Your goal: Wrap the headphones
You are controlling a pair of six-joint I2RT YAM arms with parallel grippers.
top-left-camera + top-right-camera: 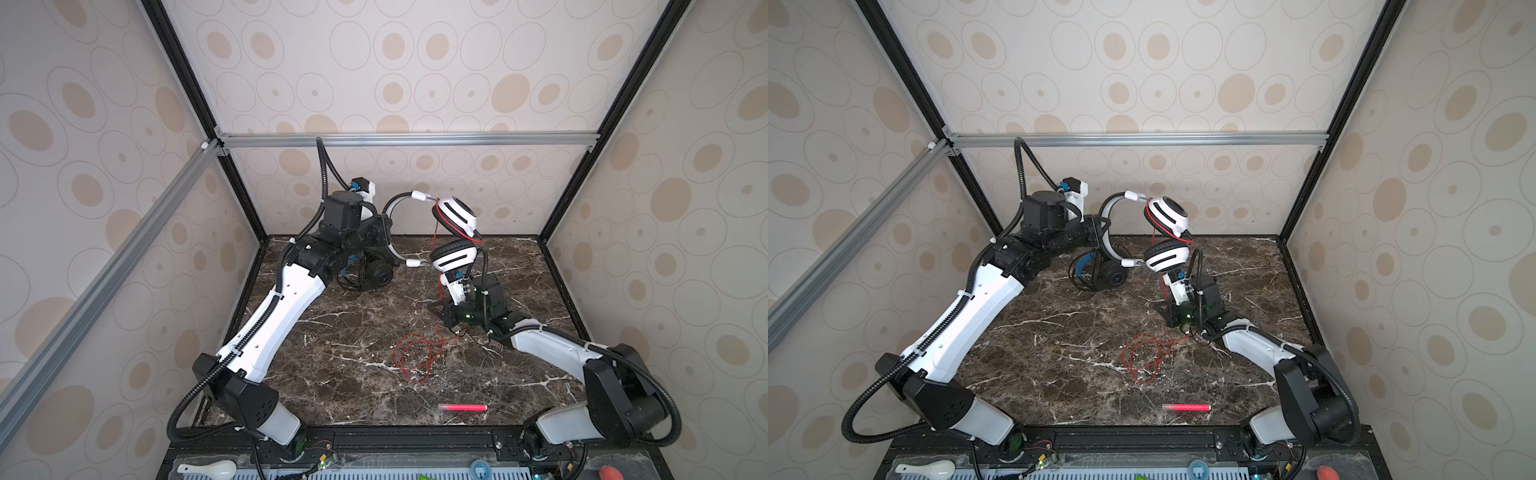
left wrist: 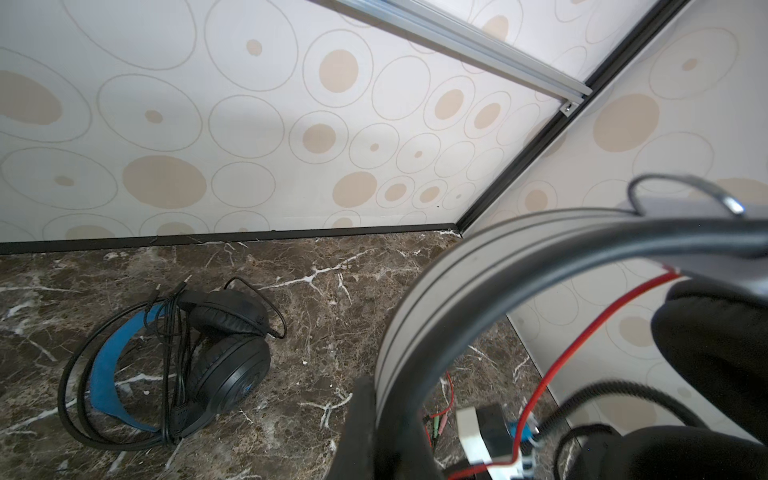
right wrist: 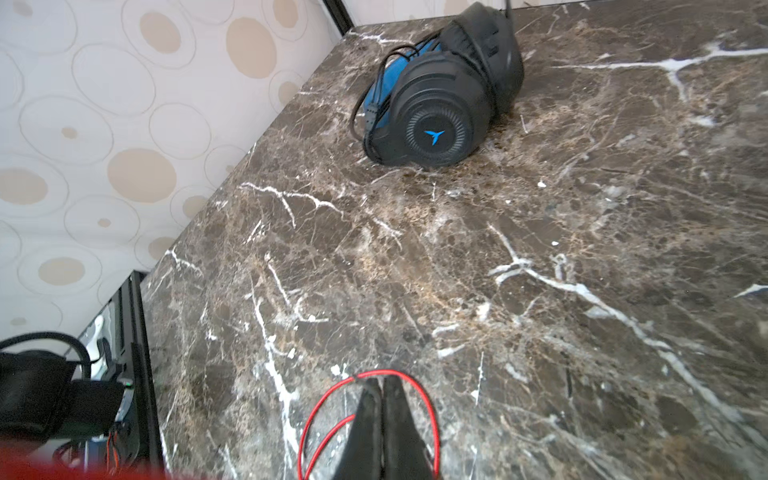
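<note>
Leftmost, the black headset (image 2: 232,357) lies on the table (image 3: 498,291), its cable gathered round it; the left gripper (image 2: 386,415) is clenched on the band of the white headset (image 1: 455,216), holding it aloft; the right gripper (image 3: 381,384) pinches the red cable (image 3: 415,386). A hard tug might twist the band loose, or the slack loops might knot; no container shows on the table.

The dark brown marble-look worktop (image 1: 340,332) is smooth and polished, white-veined, with a faint sheen. The white over-ear headset with black-striped cups (image 1: 457,212) has glossy hard-plastic shells and matt black padded cushions. Its thin red cable (image 2: 598,322) has a smooth sheath. The black over-ear headset with blue headband pad (image 3: 436,124) is matt plastic, finely ribbed around the cup, with soft wrinkled cushions. The silver frame bar (image 1: 395,139) is brushed metal. The oval-printed wall panels (image 1: 415,62) look matt and paper-like.
</note>
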